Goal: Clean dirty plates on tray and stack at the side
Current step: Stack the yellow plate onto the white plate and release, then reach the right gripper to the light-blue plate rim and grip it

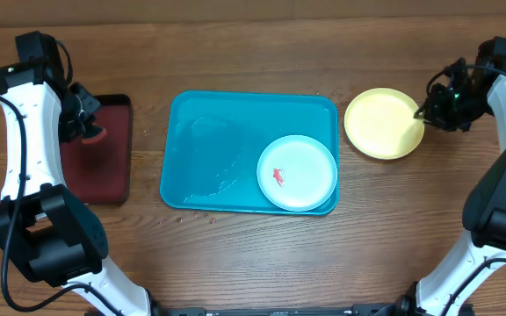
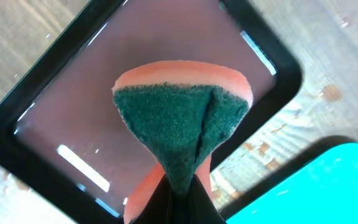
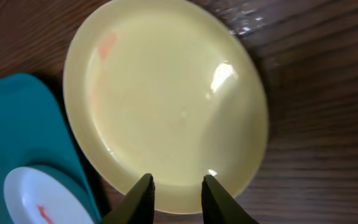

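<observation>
risk of dropping the sponge [image 2: 182, 124] on the way across – pinched only at its narrow end by the closed left pincer [image 2: 182, 200], above the dark red tray [image 2: 73, 93]; risk too of shoving the white plate [image 1: 297, 173], red smear [image 1: 278, 176] on it, over the lower right rim of the turquoise tray [image 1: 209, 149] if scrubbed unbraced. right pincer [image 3: 178, 196] parted, gripping nothing, poised over the near rim of the yellow plate [image 3: 166, 99], set on the bench [image 1: 235, 263] just right of that tray – right arm reaching in from the far right edge, left arm out at the far left, wrist pointed down
</observation>
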You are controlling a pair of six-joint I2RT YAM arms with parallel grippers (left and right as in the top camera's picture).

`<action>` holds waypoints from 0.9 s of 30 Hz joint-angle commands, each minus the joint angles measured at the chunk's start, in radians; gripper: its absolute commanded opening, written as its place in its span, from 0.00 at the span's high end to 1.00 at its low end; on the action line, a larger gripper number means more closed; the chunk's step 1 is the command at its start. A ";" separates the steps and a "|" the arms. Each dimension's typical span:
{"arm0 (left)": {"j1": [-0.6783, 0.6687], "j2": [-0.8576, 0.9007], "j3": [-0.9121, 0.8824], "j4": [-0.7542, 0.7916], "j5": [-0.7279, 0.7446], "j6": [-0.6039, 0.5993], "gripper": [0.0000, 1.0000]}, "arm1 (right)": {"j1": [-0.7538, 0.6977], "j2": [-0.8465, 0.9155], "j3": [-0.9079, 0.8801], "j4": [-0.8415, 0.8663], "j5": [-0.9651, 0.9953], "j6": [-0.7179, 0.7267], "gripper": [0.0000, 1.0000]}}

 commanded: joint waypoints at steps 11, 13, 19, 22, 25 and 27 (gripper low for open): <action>0.089 0.093 -0.045 0.081 0.019 0.046 0.96 | 0.337 -0.043 -0.068 0.097 -0.020 -0.118 0.44; 0.090 0.129 -0.045 0.081 0.019 0.046 0.96 | 0.385 -0.043 -0.068 0.111 0.044 -0.141 0.43; 0.090 0.189 -0.045 0.092 0.019 0.047 0.96 | 0.499 -0.043 -0.069 0.103 0.176 -0.317 0.37; 0.090 0.189 -0.045 0.097 0.019 0.053 0.96 | 0.533 -0.042 -0.076 0.085 0.188 -0.395 0.35; 0.090 0.189 -0.045 0.095 0.019 0.089 0.96 | 0.546 -0.042 -0.093 0.070 0.217 -0.396 0.35; 0.090 0.189 -0.045 0.095 0.019 0.090 0.96 | 0.546 -0.042 -0.109 0.068 0.216 -0.395 0.35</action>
